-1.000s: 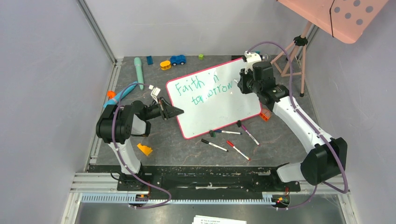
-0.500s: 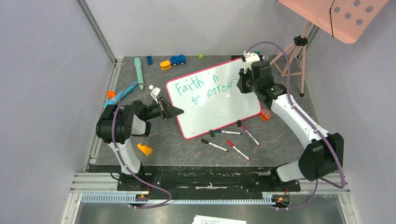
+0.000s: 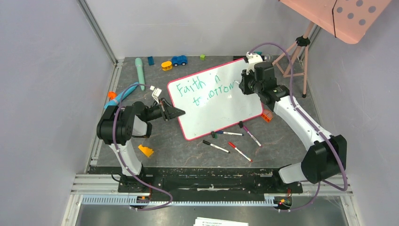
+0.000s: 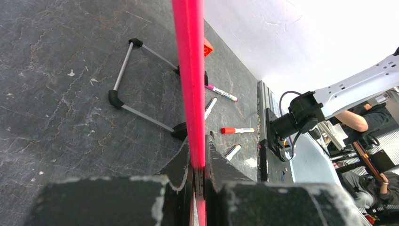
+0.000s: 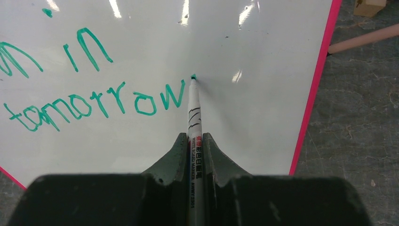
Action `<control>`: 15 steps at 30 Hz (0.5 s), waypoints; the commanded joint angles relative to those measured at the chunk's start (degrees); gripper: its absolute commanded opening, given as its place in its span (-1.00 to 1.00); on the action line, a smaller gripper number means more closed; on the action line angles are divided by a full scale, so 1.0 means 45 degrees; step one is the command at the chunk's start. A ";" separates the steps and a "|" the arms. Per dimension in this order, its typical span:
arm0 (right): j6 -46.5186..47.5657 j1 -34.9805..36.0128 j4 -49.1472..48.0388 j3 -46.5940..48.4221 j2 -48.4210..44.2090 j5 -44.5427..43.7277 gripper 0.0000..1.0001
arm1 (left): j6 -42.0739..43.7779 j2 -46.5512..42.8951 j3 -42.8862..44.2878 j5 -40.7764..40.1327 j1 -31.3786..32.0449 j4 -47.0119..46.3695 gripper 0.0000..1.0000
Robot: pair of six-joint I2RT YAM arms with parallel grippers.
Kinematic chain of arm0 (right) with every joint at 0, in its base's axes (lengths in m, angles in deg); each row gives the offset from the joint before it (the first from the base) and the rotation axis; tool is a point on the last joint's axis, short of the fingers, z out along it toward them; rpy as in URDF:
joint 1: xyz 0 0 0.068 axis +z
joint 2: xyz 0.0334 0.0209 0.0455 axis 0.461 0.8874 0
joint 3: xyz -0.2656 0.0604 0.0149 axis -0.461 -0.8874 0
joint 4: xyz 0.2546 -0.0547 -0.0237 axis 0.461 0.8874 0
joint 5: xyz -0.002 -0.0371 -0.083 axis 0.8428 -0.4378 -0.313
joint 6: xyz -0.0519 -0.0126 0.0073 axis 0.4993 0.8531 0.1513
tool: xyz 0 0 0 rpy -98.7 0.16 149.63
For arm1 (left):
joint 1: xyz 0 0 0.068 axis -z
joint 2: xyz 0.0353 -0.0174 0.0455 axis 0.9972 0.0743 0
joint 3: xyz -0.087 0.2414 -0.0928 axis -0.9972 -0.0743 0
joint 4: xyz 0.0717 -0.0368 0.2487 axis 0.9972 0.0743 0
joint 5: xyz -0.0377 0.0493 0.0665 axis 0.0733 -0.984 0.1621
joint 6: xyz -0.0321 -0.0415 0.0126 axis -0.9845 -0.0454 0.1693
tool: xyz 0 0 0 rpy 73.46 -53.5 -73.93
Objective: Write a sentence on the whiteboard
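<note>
**Top external view**
Whiteboard (image 3: 226,110): sits askew at the middle of the tabletop (image 3: 188,150), between the two arms.
Sentence (image 3: 204,89): green handwriting in two lines on the board's upper left part, "Faith in" over "tomorrow". Some letters are washed out by glare here.
Left tool (image 3: 179,112): at the board's left edge, closed on it.
Right tool (image 3: 242,84): over the board's upper right part, just right of the second line.
Loose markers (image 3: 230,133): four lie on the tabletop just beside the board's near edge.

**Left wrist view**
Rim (image 4: 190,70): pink-red, seen edge-on, running straight up out of the tool. The jaws are pinched tight against it from both sides.
Wire foot (image 4: 141,84): a black-capped wire frame resting on the tabletop left of the rim, with its two black clips against the rim.

**Right wrist view**
Green marker (image 5: 194,117): clamped between the closed jaws and pointing away from the camera. Its tip is at the board surface just right of the final "w".
Sentence: "in" above and "tomorrow" below, both left of the tip.
Whiteboard: bare white to the right of the tip, as far as the rim.
</note>
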 commanded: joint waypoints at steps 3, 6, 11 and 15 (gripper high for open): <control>0.0039 -0.0118 -0.0208 -0.0548 -0.0378 0.0017 -1.00 | 0.1564 0.0280 -0.0017 0.1391 0.0252 -0.0797 -0.96; 0.0037 -0.0133 -0.0189 -0.0609 -0.0449 0.0017 -1.00 | 0.1555 0.0274 -0.0027 0.1381 0.0251 -0.0797 -0.96; -0.0017 -0.0168 -0.0032 -0.0214 -0.0618 0.0107 -1.00 | 0.1547 0.0290 -0.0010 0.1401 0.0250 -0.0797 -0.96; 0.0008 -0.0228 0.0215 0.0184 -0.1023 0.0304 -1.00 | 0.1545 0.0280 -0.0010 0.1403 0.0251 -0.0797 -0.96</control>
